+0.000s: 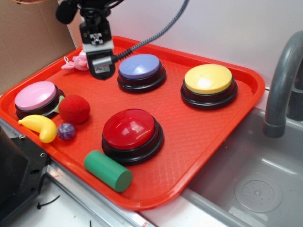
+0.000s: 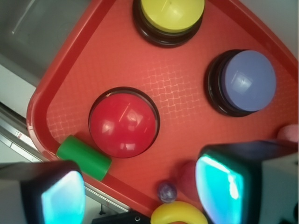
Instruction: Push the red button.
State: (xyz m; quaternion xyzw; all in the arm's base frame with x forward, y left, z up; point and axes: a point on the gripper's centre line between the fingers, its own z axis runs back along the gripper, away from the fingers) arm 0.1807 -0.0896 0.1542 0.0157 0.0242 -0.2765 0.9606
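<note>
Outside, a red waffle-textured tray (image 1: 213, 142) sits on the counter (image 1: 66, 208) beside a grey sink (image 1: 255, 179). The red button (image 1: 130, 130) occupies the tray's near middle, and the tool (image 1: 102, 71) hangs above the front left. Wrist view: the pads (image 2: 219, 186) stand apart, the button (image 2: 122, 123) beyond them.

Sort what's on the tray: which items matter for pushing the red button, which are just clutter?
Relevant:
red button
gripper, open and empty, hanging over the tray's front left part
orange tray that everything sits on

Clutter:
purple button
yellow button
pink button
fuzzy red ball
banana
small purple ball
green cylinder
pink toy
</note>
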